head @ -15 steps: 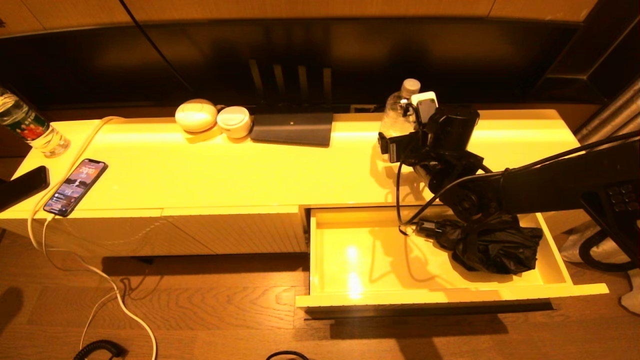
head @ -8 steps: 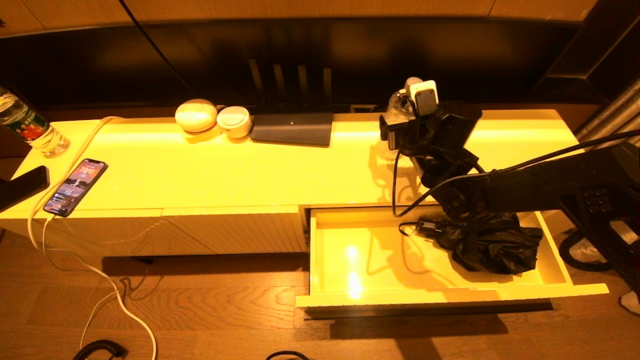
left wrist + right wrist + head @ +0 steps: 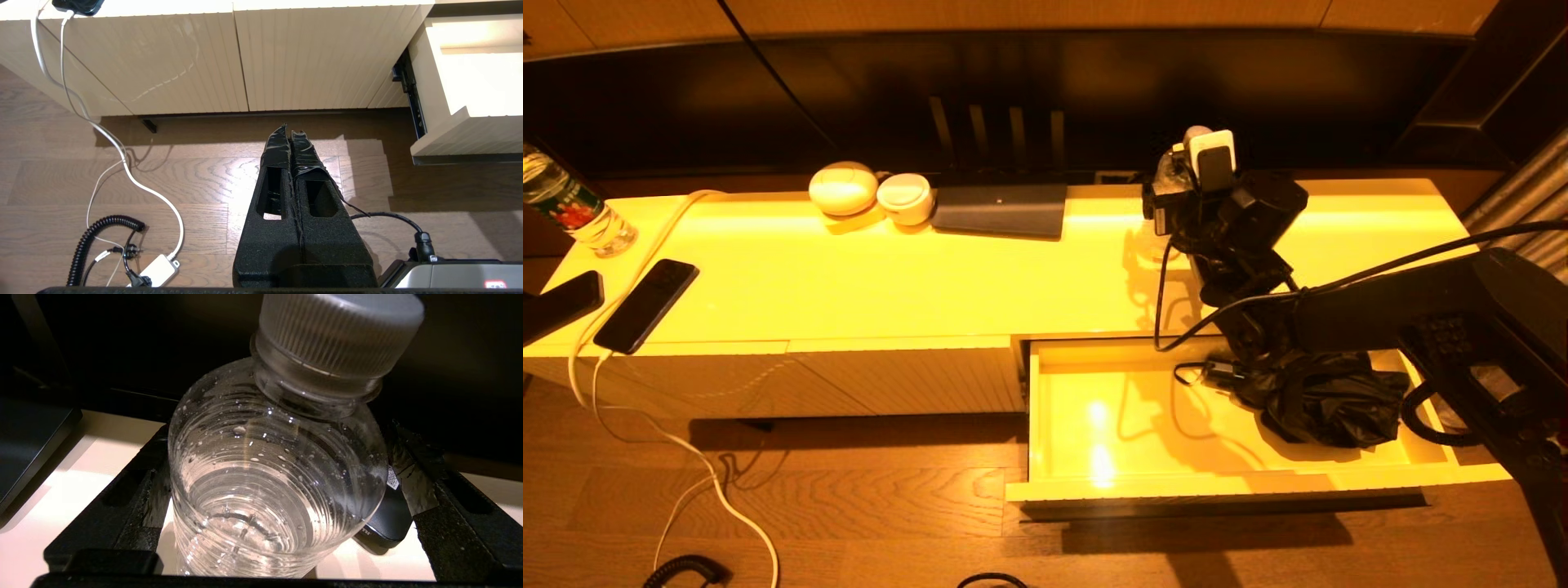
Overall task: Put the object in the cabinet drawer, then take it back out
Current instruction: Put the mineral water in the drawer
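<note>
R pincer (image 3: pixel 282 522) spread, fingers either side of water bottle (image 3: pixel 278 473) on cabinet top, not yet pinching. Cabinet drawer (image 3: pixel 1094 425) open just below/behind it, ready to receive. L pincer (image 3: pixel 291 136) pressed together, parked.

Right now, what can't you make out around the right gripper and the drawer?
- Head view: the water bottle is almost wholly hidden by the right gripper.
- Right wrist view: finger-to-bottle contact unclear; the bottle hides its own base.
- Head view: the right arm covers part of the black bag in the cabinet drawer.
</note>
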{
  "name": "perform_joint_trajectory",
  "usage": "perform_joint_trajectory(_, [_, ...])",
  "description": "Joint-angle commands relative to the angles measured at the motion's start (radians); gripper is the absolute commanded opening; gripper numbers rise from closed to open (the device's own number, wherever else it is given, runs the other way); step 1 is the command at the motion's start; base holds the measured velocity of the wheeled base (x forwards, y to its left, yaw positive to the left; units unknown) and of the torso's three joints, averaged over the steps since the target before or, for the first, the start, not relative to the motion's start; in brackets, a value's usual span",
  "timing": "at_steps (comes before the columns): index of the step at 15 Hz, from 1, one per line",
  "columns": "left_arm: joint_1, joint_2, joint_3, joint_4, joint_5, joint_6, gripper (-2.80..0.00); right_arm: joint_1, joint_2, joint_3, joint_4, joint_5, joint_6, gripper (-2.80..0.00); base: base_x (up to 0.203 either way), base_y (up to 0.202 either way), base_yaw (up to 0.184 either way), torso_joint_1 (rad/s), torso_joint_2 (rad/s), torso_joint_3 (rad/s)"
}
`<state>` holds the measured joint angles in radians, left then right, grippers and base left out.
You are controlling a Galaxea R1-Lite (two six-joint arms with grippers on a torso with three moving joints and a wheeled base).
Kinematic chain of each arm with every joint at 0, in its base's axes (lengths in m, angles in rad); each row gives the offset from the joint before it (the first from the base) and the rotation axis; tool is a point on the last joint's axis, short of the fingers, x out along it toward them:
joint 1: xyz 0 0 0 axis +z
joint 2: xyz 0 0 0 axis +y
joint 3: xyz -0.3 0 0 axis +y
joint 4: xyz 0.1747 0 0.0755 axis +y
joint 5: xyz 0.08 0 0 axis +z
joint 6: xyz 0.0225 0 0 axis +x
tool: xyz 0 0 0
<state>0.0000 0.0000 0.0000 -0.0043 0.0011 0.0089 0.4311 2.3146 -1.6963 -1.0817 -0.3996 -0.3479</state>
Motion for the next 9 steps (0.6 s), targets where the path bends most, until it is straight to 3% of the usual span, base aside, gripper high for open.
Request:
perform_joint_trajectory(1, [0.000, 0.000, 0.002, 0.000, 0.000, 0.000, -2.80, 0.000, 0.027, -0.012, -0.022, -0.002, -0.009, 0.00, 0.000, 0.000, 0.000, 0.000, 0.00, 0.000])
perform_joint_trajectory(5, [0.000, 0.000, 0.002, 0.000, 0.000, 0.000, -2.80, -0.008, 0.042, -0.017, -0.037, -0.025, -0.010, 0.00, 0.000, 0.000, 0.000, 0.000, 0.00, 0.000])
perform_joint_trajectory(6, [0.000, 0.000, 0.002, 0.000, 0.000, 0.000, -2.80, -0.009, 0.043, -0.020, -0.027, -0.025, -0.010, -2.80, 0.000, 0.000, 0.000, 0.000, 0.00, 0.000])
perform_joint_trajectory(9, [0.000, 0.000, 0.002, 0.000, 0.000, 0.000, -2.80, -0.009, 0.049, -0.034, -0.026, -0.026, -0.010, -2.80, 0.000, 0.000, 0.000, 0.000, 0.00, 0.000])
